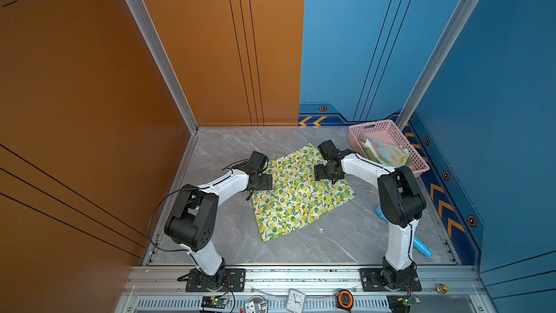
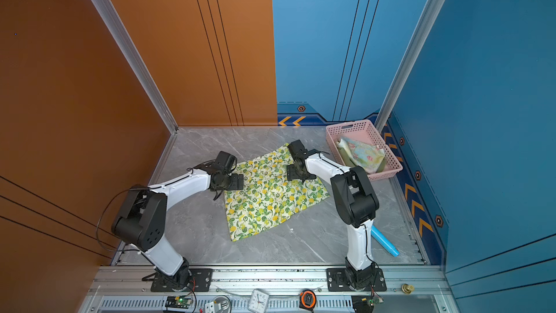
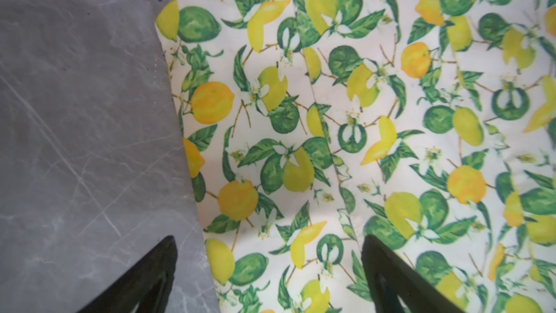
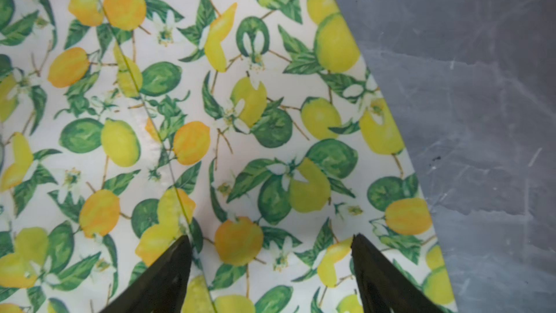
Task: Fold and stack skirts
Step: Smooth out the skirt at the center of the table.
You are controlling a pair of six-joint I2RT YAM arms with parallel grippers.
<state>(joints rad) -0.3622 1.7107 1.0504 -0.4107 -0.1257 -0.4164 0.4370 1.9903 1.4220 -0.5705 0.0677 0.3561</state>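
We see the lemon skirt (image 1: 301, 194) (image 2: 270, 197) lying spread out on the grey tabletop (image 1: 222, 152) (image 2: 195, 152) between the two arms, set at a slant to the tabletop's edges in both top views. It lies flat, with a few long creases running through the print.

The left arm (image 1: 228, 180) (image 2: 186, 183) reaches to the skirt's left edge. The left jaws are spread wide with nothing between them. In the left wrist view one finger (image 3: 150, 272) hangs over bare tabletop (image 3: 75, 115) and the other finger (image 3: 391, 272) over the cloth (image 3: 346, 109), so the skirt's edge runs between them. We cannot tell whether the tips touch the cloth.

The right arm (image 1: 364, 165) (image 2: 325, 164) reaches over the skirt's far right part. The right jaws are also spread and pinch nothing. In the right wrist view both fingers (image 4: 168, 266) stand over the lemon print (image 4: 240, 130), near the skirt's edge, with bare tabletop (image 4: 481, 85) just beyond it. Here too, contact with the cloth is unclear.

A pink basket (image 1: 376, 124) (image 2: 352, 126) sits at the far right corner of the tabletop, apart from the lemon skirt. Inside it lies the flowered skirt (image 1: 386, 152) (image 2: 362, 153), bunched up, with the olive skirt (image 2: 346, 155) showing beneath it.

A blue tube (image 1: 421, 246) (image 2: 388, 243) lies on the tabletop behind the right arm's base. On the front rail we see a small clock (image 1: 295, 299) (image 2: 258, 301) and a tape measure (image 1: 345, 298) (image 2: 307, 298).
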